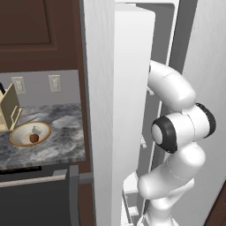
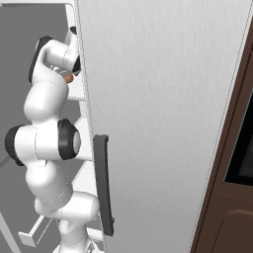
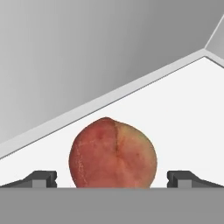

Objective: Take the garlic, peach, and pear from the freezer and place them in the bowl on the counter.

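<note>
A red-orange peach (image 3: pixel 113 153) sits on the white shelf (image 3: pixel 183 100) of the freezer (image 2: pixel 83 133). My gripper (image 3: pixel 112 177) is open, one fingertip on each side of the peach with a gap to both. A sliver of the peach (image 2: pixel 69 78) shows beside my wrist in the right base view. On the dark marbled counter (image 1: pixel 62 132) to the left stands the tan-rimmed bowl (image 1: pixel 17 132). In it lie the small whitish garlic (image 1: pixel 36 130) and a round dark reddish-brown fruit (image 1: pixel 34 138); I cannot tell whether that is the pear.
The open pale door panels (image 1: pixel 132 88) of the refrigerator flank my arm closely; one (image 2: pixel 163 123) carries a dark vertical handle (image 2: pixel 104 183). A wooden knife block (image 1: pixel 9 110) stands behind the bowl. Dark brown cabinets (image 1: pixel 35 26) hang above the counter.
</note>
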